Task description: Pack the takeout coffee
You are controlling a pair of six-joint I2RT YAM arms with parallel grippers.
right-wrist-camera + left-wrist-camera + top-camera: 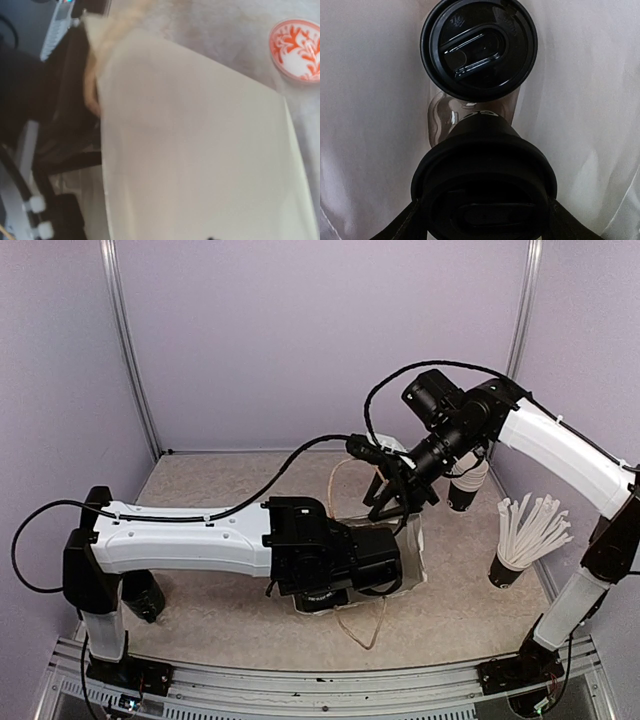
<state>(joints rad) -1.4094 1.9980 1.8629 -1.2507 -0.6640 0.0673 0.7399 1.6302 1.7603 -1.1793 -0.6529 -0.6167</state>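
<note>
Gripping the takeout coffee [482, 170], lower centre: your left gripper [484, 216], inside the white bag [365, 125]. Second lidded cup [479, 47], upper centre. Your right gripper [398, 502], by the bag: fingers partly open.

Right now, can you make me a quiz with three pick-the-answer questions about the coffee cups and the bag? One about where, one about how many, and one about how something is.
1. Where is the near cup?
A) inside the white bag
B) on top of a pile of plates
C) under the table

2. How many black lids show in the left wrist view?
A) one
B) two
C) five

3. How is the near cup's top?
A) open, with no lid
B) closed with a lid
C) covered by a napkin

Answers:
1 A, the bag's white walls rise all round it.
2 B, one lid is on the near cup and one is just beyond it.
3 B, a black lid sits right over its rim.
</note>
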